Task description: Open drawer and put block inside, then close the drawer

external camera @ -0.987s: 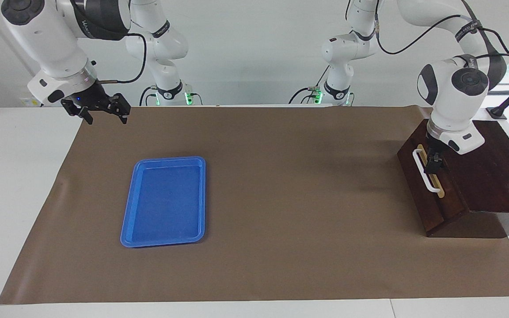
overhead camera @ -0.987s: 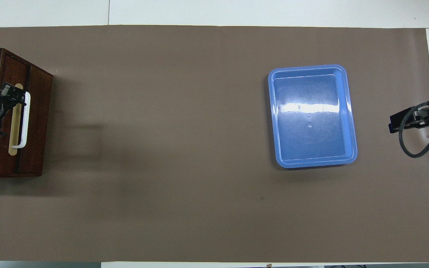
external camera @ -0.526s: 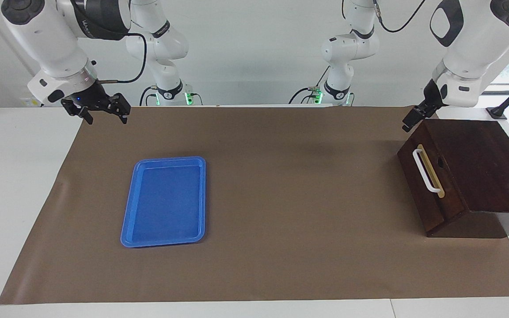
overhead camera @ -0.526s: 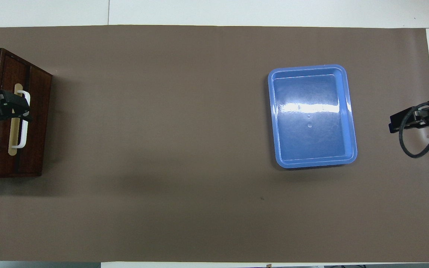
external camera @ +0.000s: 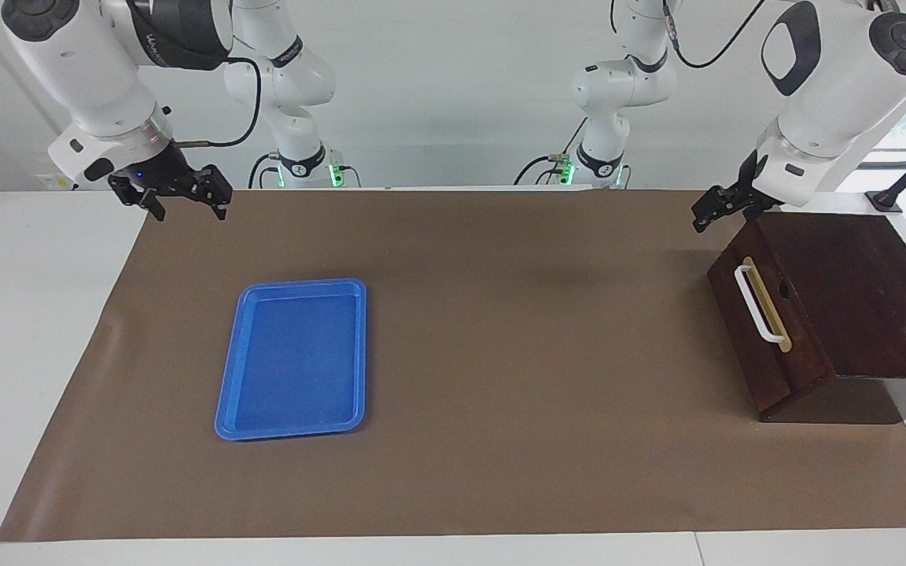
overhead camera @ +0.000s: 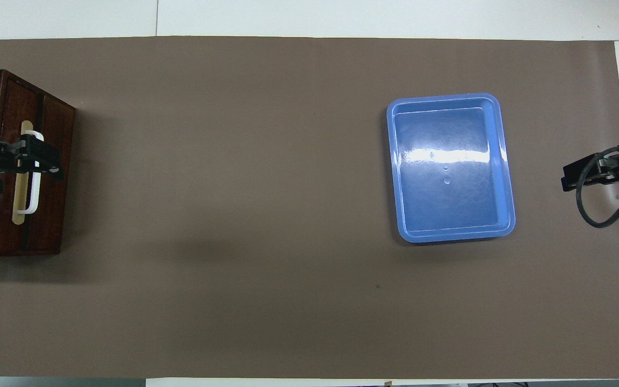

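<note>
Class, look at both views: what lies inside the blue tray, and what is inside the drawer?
The blue tray holds nothing; its bare floor shows. The drawer is shut in its dark box, so its inside is hidden. No block is visible anywhere.

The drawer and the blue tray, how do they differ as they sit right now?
The drawer is dark brown wood with a white bar handle; the blue tray is glossy plastic with no handle. The drawer sits shut in its box, its inside hidden; the tray lies open, and nothing shows in it. The drawer is at the left arm's end of the table, the tray toward the right arm's. Both rest on the brown mat.
</note>
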`<act>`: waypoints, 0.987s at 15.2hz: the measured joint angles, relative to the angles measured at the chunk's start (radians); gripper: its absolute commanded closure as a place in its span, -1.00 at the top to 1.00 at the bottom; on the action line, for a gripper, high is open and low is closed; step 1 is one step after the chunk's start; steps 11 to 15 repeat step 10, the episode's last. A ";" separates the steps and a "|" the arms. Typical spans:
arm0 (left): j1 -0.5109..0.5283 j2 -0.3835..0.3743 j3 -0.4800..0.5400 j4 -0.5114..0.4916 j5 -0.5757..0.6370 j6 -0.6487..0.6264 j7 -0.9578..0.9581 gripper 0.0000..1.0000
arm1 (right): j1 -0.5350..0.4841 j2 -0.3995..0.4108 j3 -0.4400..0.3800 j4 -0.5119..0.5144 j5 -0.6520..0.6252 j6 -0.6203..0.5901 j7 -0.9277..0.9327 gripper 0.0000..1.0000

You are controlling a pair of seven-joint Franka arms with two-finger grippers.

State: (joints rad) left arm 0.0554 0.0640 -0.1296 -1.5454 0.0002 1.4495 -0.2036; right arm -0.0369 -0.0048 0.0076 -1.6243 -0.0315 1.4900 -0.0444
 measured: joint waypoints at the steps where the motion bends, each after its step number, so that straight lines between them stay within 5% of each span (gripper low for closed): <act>1: -0.004 0.001 0.000 0.005 0.000 -0.003 0.003 1.00 | 0.000 0.000 0.001 0.000 0.000 0.000 0.000 1.00; 15: -0.013 0.001 0.005 0.020 0.000 -0.015 0.011 1.00 | 0.000 0.000 0.002 0.000 0.000 0.000 0.000 1.00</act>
